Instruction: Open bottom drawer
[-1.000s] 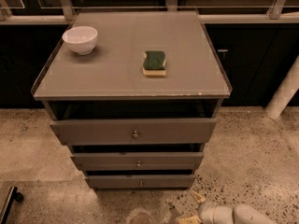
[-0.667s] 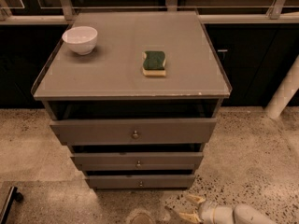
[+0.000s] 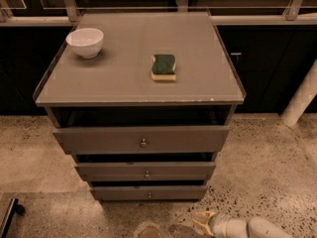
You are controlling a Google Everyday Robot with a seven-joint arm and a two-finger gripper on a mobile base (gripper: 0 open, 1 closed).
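Note:
The grey cabinet [image 3: 138, 90] has three drawers. The bottom drawer [image 3: 119, 193] is the lowest and narrowest front, with a small round metal knob [image 3: 149, 195], and it looks closed or nearly so. My gripper [image 3: 199, 222] sits low at the bottom right of the camera view, just above the floor, below and to the right of the bottom drawer's knob and apart from it. Its white arm [image 3: 252, 228] runs off to the right.
A white bowl [image 3: 85, 41] and a green-and-yellow sponge [image 3: 163, 67] rest on the cabinet top. The top drawer [image 3: 99, 139] and middle drawer [image 3: 109, 171] lie above. A white post [image 3: 299, 103] stands at the right. Dark cabinets line the back. Speckled floor surrounds the cabinet.
My gripper has stayed almost in place while its fingers closed. The drawers have not moved.

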